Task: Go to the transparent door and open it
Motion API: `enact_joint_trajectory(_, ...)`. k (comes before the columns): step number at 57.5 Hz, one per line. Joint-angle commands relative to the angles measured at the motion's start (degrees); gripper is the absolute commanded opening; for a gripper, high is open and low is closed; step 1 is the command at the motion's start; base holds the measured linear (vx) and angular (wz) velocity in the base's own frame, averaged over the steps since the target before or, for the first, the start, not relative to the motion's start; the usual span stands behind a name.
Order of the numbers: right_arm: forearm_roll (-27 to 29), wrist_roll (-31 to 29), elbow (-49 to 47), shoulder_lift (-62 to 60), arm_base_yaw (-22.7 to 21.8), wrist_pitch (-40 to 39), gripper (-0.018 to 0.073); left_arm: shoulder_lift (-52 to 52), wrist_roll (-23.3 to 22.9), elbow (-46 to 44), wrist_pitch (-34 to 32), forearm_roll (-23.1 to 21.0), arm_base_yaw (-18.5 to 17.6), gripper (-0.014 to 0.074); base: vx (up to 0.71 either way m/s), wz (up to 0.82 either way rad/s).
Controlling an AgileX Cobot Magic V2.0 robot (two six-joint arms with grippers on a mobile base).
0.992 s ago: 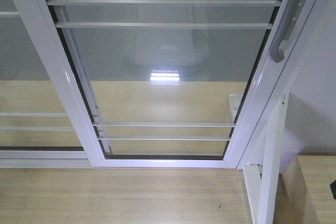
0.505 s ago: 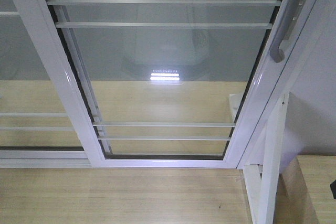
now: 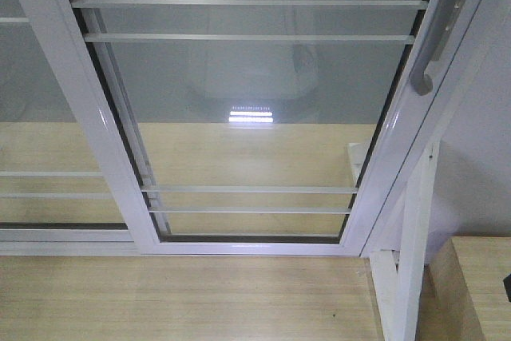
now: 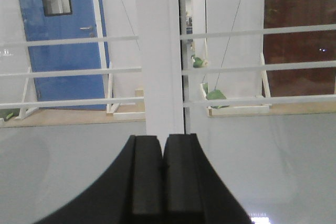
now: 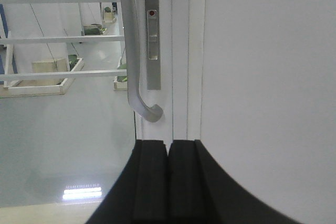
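The transparent door [image 3: 255, 93] fills the front view: clear glass in a white frame with thin white horizontal bars. Its curved silver-grey handle [image 3: 435, 45] runs along the right stile. The right wrist view shows that handle [image 5: 134, 61] and its lock plate [image 5: 152, 35] close ahead, just above and left of my right gripper [image 5: 168, 142], which is shut and holds nothing. My left gripper [image 4: 163, 137] is also shut and empty, pointing at the white vertical stile [image 4: 160, 51] where two glass panels meet. Neither gripper touches the door.
A second white-framed glass panel [image 3: 40, 117] without a handle overlaps on the left. A white post with a diagonal brace [image 3: 415, 253] stands at the right, beside a white wall [image 3: 479, 165] and a wooden box edge [image 3: 479, 285]. Wooden floor [image 3: 184, 301] lies below.
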Motion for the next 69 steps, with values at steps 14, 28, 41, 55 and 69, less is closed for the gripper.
enact_joint_trajectory(14,1.1,2.7,-1.4,1.0,-0.2,-14.2,-0.0006,1.2,-5.6,-0.5,-11.4,-0.3,0.1,-0.0006,0.0,0.0)
enact_joint_trajectory(28,-2.0,2.7,-18.0,2.3,-0.2,-2.4,-0.0006,1.7,-6.3,-12.8,-4.6,-0.3,0.1,-0.0006,0.0,0.0)
enact_joint_trajectory(41,-5.9,2.6,-33.3,14.9,-0.2,1.3,-0.0006,13.5,-5.9,-28.5,1.8,-0.3,0.1,-0.0006,0.0,0.0)
enact_joint_trajectory(55,-5.7,2.8,-36.0,32.7,-0.2,-2.9,-0.0006,30.5,-5.9,-31.6,2.2,-0.3,0.1,-0.0006,0.0,0.0)
enact_joint_trajectory(69,-5.9,2.8,-35.9,44.3,-0.2,-1.7,0.0026,38.9,-5.9,-31.6,3.9,-0.3,0.1,0.0022,0.0,0.0)
